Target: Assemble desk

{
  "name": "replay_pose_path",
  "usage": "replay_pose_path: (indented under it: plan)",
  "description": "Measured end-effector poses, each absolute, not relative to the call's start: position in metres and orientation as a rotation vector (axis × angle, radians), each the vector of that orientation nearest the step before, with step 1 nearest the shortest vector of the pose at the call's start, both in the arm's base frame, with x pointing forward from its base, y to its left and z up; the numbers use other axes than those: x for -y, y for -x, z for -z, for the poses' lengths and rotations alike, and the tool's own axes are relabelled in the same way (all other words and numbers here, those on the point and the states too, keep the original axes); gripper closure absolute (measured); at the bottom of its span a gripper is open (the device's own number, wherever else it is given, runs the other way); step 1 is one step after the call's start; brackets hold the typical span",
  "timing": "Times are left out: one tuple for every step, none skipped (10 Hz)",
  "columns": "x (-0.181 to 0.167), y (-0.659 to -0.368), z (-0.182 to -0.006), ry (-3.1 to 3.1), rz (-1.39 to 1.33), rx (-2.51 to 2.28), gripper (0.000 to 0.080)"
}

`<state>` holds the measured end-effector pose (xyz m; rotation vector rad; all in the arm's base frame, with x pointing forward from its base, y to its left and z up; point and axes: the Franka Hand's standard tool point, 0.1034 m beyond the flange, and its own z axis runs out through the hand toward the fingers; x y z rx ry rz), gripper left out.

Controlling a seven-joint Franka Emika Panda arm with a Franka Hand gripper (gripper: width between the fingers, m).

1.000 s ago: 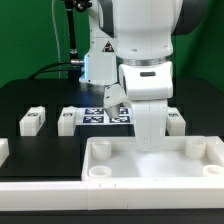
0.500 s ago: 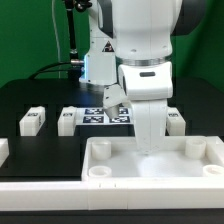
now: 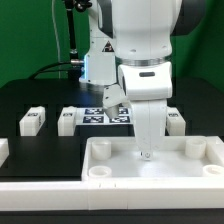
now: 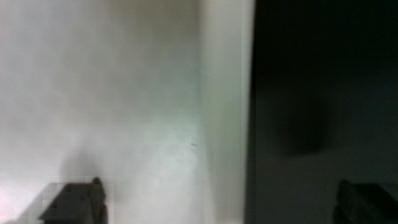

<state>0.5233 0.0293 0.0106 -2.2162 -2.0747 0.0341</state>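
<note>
Over the rear rim of the desk slab (image 3: 120,184), farthest from the exterior camera, the end effector (image 3: 146,151) hangs with fingers (image 4: 71,200) spread; the slab's white edge runs between them. Behind, loose legs (image 3: 32,120) stand apart on the black bench (image 3: 45,148), flanking the marker board (image 3: 95,116).

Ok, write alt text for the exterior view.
The robot's gripper hangs at the far rim of the white desk top in the foreground. Behind it, on the black table, loose white legs sit either side of the marker board.
</note>
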Motion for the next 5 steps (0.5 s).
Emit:
replay_pose_path:
  plan:
    - [-0.029,-0.523,-0.011,2.216,-0.034,2.075,0.0153]
    - [-0.029,-0.523,-0.011,2.216,-0.034,2.075,0.0151]
    - [-0.029,-0.523,-0.011,2.217,-0.034,2.074,0.0151]
    - [-0.027,-0.527,-0.019,2.228,-0.024,2.080,0.0151]
    - [-0.029,-0.528,-0.035,2.304,-0.019,2.022,0.0151]
